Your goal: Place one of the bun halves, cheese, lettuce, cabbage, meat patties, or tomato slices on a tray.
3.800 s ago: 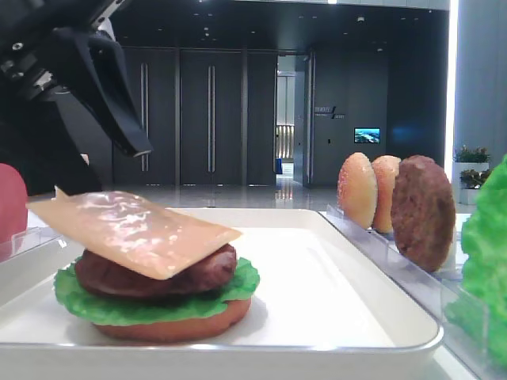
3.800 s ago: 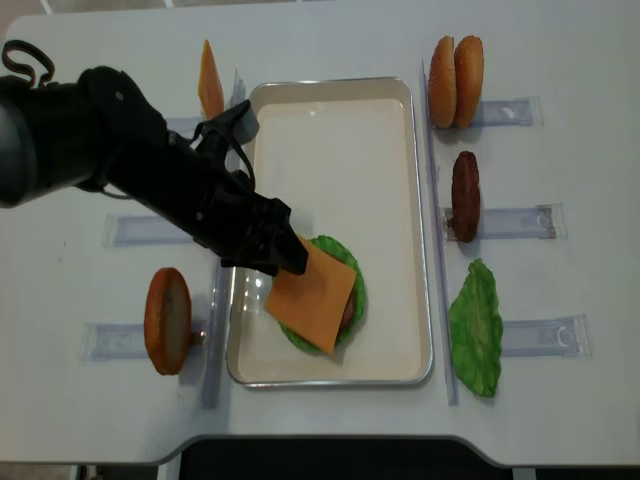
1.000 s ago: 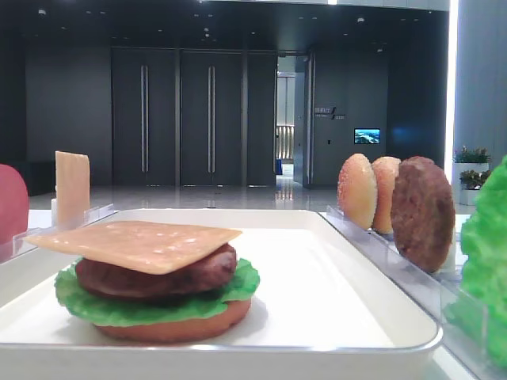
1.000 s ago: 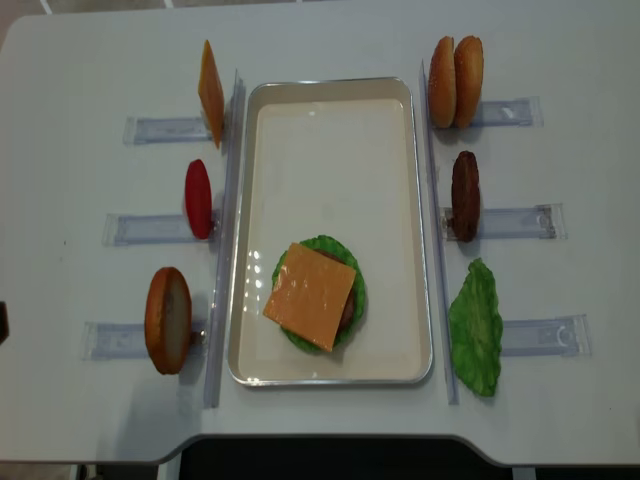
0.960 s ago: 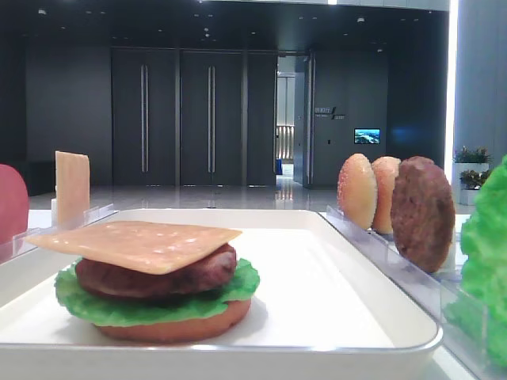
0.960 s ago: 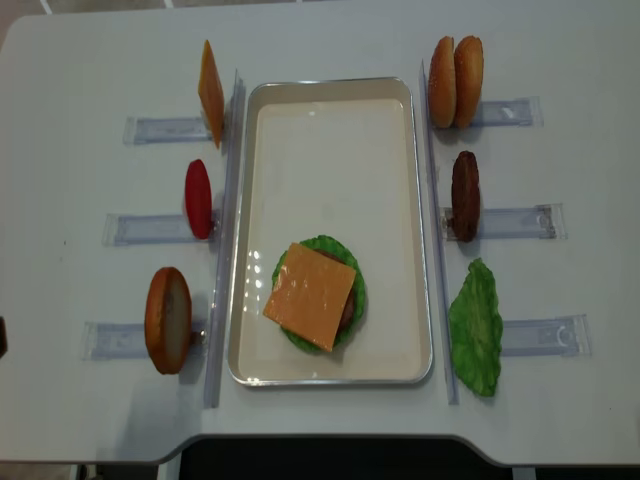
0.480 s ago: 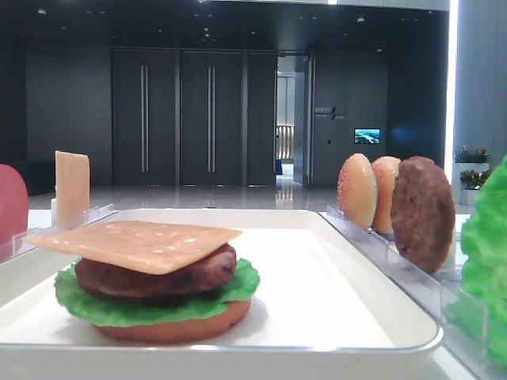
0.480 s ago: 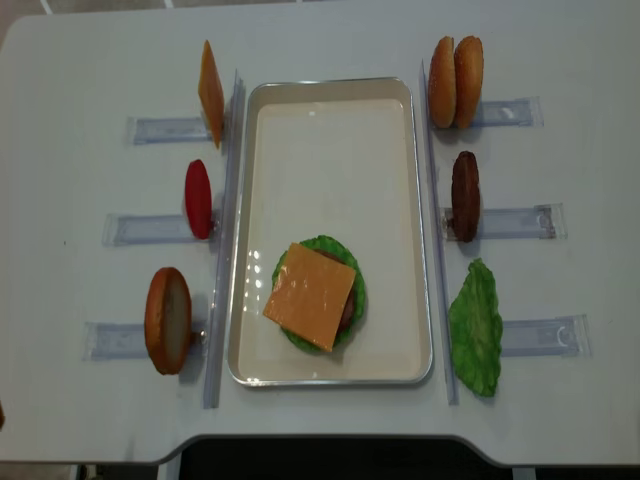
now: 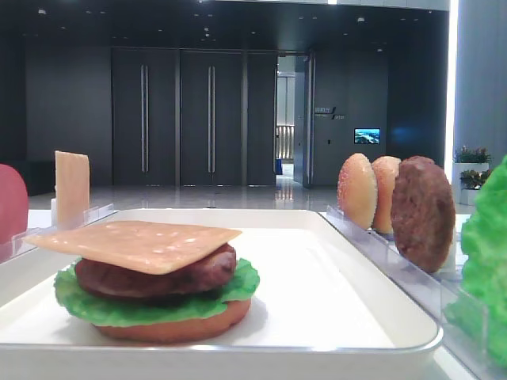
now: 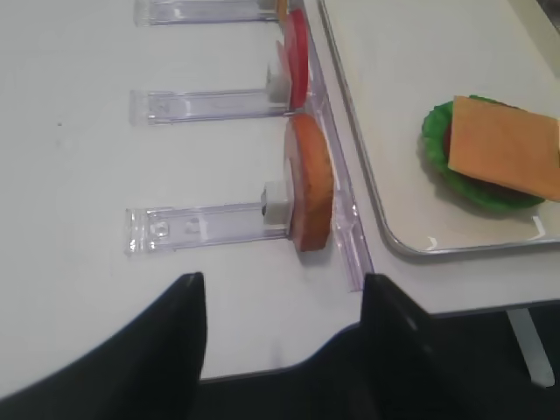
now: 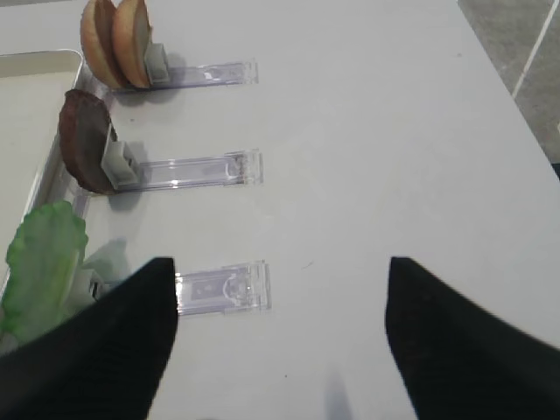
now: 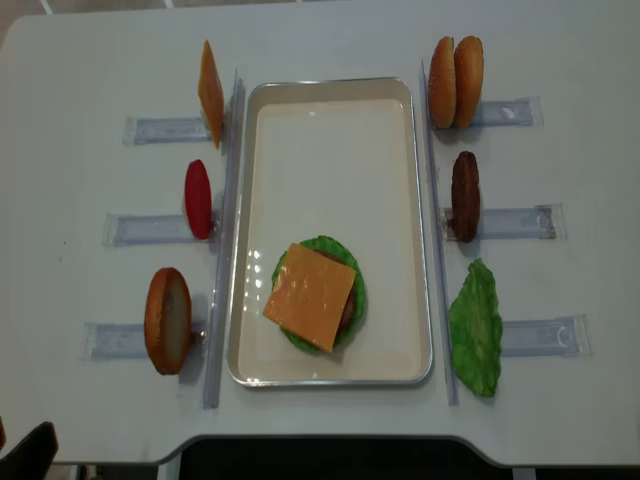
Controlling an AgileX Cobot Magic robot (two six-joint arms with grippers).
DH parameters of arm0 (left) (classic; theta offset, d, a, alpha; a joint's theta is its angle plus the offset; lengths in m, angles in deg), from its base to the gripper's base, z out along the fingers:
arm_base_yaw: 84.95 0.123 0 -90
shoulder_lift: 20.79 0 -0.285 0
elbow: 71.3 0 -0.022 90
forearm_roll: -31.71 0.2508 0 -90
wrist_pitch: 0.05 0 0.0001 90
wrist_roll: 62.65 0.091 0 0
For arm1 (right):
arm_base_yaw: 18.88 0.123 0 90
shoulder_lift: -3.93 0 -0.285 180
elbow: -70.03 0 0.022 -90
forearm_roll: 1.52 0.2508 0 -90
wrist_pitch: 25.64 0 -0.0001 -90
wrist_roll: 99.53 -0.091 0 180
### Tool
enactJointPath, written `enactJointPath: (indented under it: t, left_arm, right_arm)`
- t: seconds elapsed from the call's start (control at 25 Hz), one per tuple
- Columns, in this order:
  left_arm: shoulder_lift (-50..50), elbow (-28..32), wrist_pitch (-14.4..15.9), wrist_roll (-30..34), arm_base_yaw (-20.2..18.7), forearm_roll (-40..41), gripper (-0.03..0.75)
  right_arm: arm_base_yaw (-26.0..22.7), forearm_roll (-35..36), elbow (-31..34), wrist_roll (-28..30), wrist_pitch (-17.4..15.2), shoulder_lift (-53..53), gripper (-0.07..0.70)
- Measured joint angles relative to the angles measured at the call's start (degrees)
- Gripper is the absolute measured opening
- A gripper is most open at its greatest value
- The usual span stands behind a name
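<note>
Left end effector [image 10: 282, 302] pulled back at tabletop [image 12: 80, 200] edge, jaws apart, empty; right end effector [image 11: 278, 289] likewise spread, over tabletop.

This looks like a demonstration bench set up in the lobby of a large office or public building, not a kitchen. A plain white table [image 12: 330, 30] carries a tray [image 12: 330, 110] flanked by clear plastic racks [image 12: 520, 222] that stand food pieces on edge, a staged layout. In the low view, far behind the table, stand tall dark double doors [image 9: 178, 119], a polished reflecting floor [image 9: 238, 194], a small lit wall screen [image 9: 367, 135], potted plants [image 9: 470, 154] at the right and recessed ceiling lights.
</note>
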Motion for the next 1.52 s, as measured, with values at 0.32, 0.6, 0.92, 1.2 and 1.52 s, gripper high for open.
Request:
enactJointPath:
  t: [0.32,0.6,0.92,1.2,1.52]
  left_arm:
    - [0.0,0.2,0.0,3.7,0.0,-0.9,0.429]
    - [0.0,0.5,-0.3,6.3,0.0,-3.2,0.426]
    - [0.0,2.8,-7.4,6.2,0.0,1.5,0.399]
    - [0.0,2.8,-8.3,-0.4,0.0,5.7,0.398]
    - [0.0,2.8,-8.4,-1.9,0.0,6.3,0.398]
  right_arm:
    - [0.0,0.0,0.0,0.0,0.0,0.0,0.479]
    - [0.0,0.0,0.0,0.0,0.0,0.0,0.479]
    - [0.0,0.0,0.0,0.0,0.0,0.0,0.479]
    - [0.0,0.0,0.0,0.0,0.0,0.0,0.479]
    - [0.0,0.0,0.0,0.0,0.0,0.0,0.479]
